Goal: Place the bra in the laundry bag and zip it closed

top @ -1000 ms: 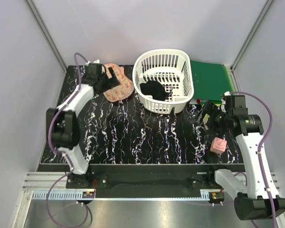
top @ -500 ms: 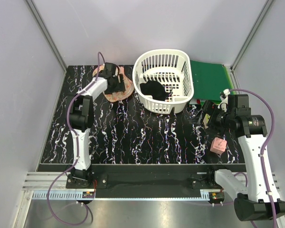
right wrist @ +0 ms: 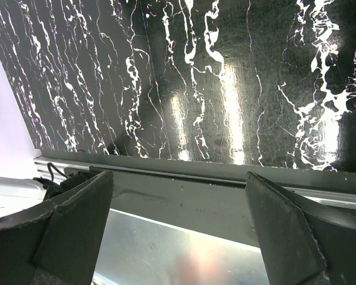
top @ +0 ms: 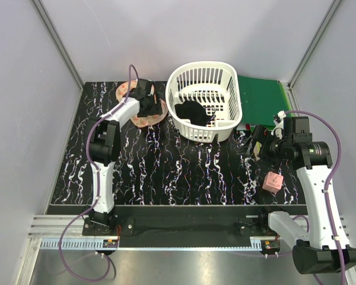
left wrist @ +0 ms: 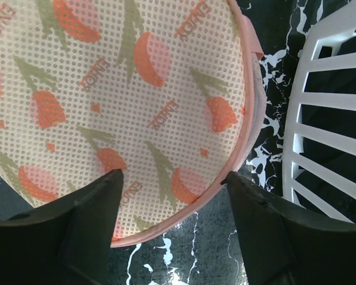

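Over at the far-left corner of the worktop (top: 166, 172), my left end effector (top: 147, 107) hangs right above the laundry bag (left wrist: 113, 101), spread wide with nothing in it. In the wrist view the two fingers straddle the bag's near rim and pink trim. The bag looks roughly round, with no clear long axis. I can't tell whether the zipper is open. The bra (top: 190, 111) isn't anywhere near the bag's mouth yet. It's a black heap on the floor of the white basket (top: 232, 110), just to the right of my left end effector along the far edge. The left arm is clearly the closer one, since the right end effector (right wrist: 179, 175) sits well off by the right edge, also wide open, looking at bare worktop and the front rail. For writing, the bag's mesh has a small word repeated between the fruit slices. It looks like "ENJOY", tilted in the wrist view, though I wouldn't swear to the last letter.
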Robot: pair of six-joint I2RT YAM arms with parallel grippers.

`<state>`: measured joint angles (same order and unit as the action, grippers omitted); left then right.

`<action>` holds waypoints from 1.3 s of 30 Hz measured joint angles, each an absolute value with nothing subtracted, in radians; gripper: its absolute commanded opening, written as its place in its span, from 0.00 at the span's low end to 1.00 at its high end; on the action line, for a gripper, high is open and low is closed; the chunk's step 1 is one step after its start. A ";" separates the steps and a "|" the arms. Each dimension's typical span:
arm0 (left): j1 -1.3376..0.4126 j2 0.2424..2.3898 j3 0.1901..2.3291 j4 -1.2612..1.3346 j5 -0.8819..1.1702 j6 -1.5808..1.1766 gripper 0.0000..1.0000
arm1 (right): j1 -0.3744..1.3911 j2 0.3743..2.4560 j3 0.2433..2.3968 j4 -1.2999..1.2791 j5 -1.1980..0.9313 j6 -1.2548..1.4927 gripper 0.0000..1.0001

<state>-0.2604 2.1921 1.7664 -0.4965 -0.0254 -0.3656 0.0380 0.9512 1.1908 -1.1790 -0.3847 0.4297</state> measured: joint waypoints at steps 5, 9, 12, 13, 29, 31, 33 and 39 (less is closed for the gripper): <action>-0.262 2.193 1.757 -0.483 -0.004 -0.366 0.70 | 0.038 0.951 1.191 -1.179 -0.385 0.429 1.00; -0.262 2.193 1.755 -0.479 0.000 -0.366 0.77 | 0.038 0.950 1.189 -1.179 -0.385 0.429 1.00; -0.262 2.192 1.745 -0.472 0.004 -0.367 0.82 | 0.038 0.948 1.183 -1.180 -0.385 0.429 1.00; -0.263 2.190 1.739 -0.469 0.004 -0.368 0.82 | 0.038 0.948 1.183 -1.180 -0.385 0.430 1.00; -0.269 2.137 1.668 -0.427 0.004 -0.348 0.67 | 0.038 0.943 1.174 -1.179 -0.387 0.442 1.00; -0.269 2.153 1.674 -0.426 0.004 -0.346 0.62 | 0.038 0.938 1.169 -1.179 -0.388 0.445 1.00; -0.270 2.175 1.680 -0.427 0.004 -0.341 0.55 | 0.038 0.932 1.166 -1.179 -0.389 0.448 1.00; -0.270 2.223 1.742 -0.455 -0.014 -0.331 0.00 | 0.038 0.918 1.163 -1.179 -0.410 0.453 1.00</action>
